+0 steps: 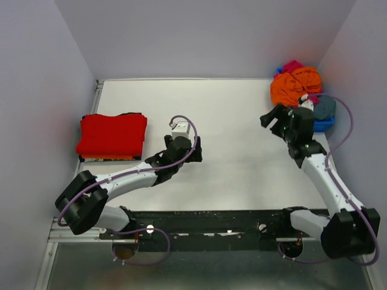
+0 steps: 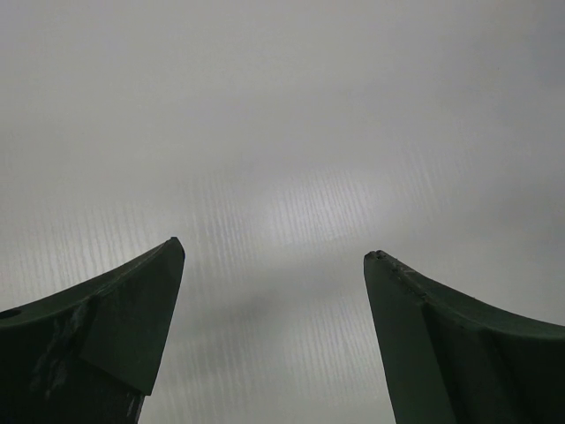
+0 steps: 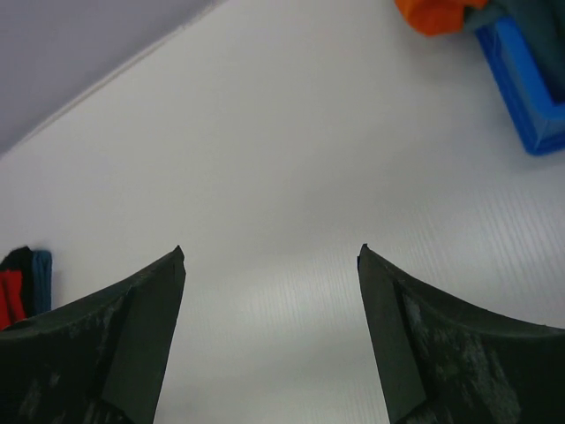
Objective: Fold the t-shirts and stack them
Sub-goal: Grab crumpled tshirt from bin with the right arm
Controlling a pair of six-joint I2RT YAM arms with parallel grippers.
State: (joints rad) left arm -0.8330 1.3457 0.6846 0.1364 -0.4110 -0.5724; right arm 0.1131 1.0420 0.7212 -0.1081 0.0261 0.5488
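A folded red t-shirt (image 1: 112,135) tops a neat stack at the table's left, and its edge shows in the right wrist view (image 3: 9,299). A crumpled orange t-shirt (image 1: 295,84) (image 3: 433,12) is heaped with a magenta-pink one (image 1: 293,65) and a slate grey-blue one (image 1: 325,107) at the far right corner. My left gripper (image 1: 196,148) (image 2: 275,256) hovers open over bare table, to the right of the stack. Just left of the heap, my right gripper (image 1: 273,119) (image 3: 270,252) is also open, with nothing between its fingers.
A small blue bin (image 1: 323,125) (image 3: 525,79) sits under the heap of shirts against the right wall. Walls close the table in at the left, the back and the right. The white table (image 1: 236,139) lies between the two grippers.
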